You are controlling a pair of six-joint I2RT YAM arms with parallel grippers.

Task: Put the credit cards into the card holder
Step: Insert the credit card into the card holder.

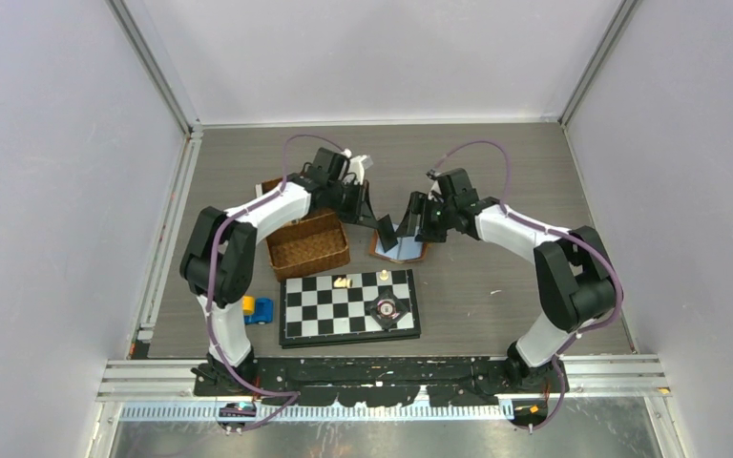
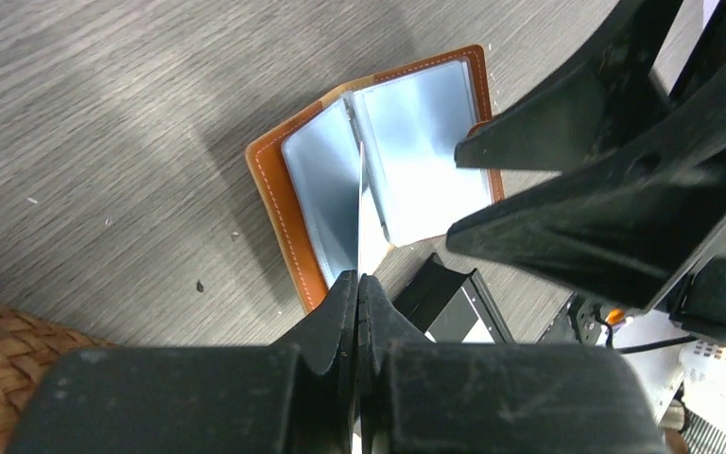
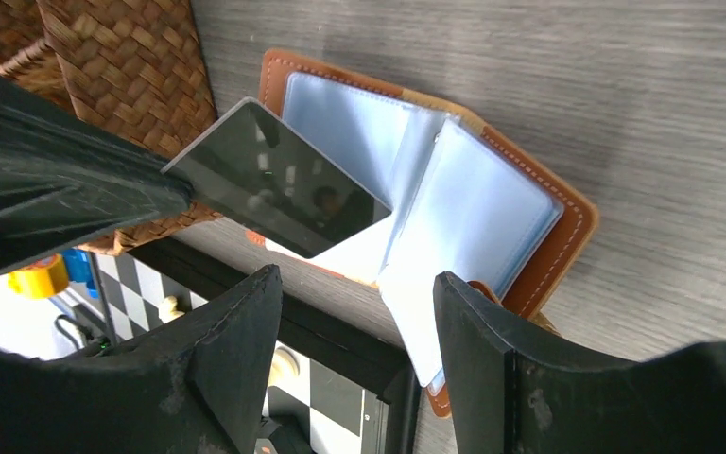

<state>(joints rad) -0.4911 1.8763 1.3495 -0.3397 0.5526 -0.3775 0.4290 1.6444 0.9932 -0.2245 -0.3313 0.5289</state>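
Note:
The card holder (image 1: 403, 250) lies open on the table, tan leather rim (image 2: 274, 194) up and pale clear sleeves (image 3: 501, 213) showing. My left gripper (image 2: 359, 281) is shut on one credit card (image 2: 363, 213), seen edge-on in the left wrist view and as a dark reflective rectangle (image 3: 274, 184) in the right wrist view. The card is tilted with its lower corner at the holder's middle fold. My right gripper (image 3: 354, 293) is open just above the holder's near edge, one finger (image 3: 482, 350) beside a raised sleeve. No other cards show.
A brown wicker basket (image 1: 307, 244) stands left of the holder. A chessboard (image 1: 348, 305) with a few pieces lies just in front of it. Small yellow and blue toys (image 1: 258, 308) sit left of the board. Both grippers (image 1: 396, 227) crowd over the holder.

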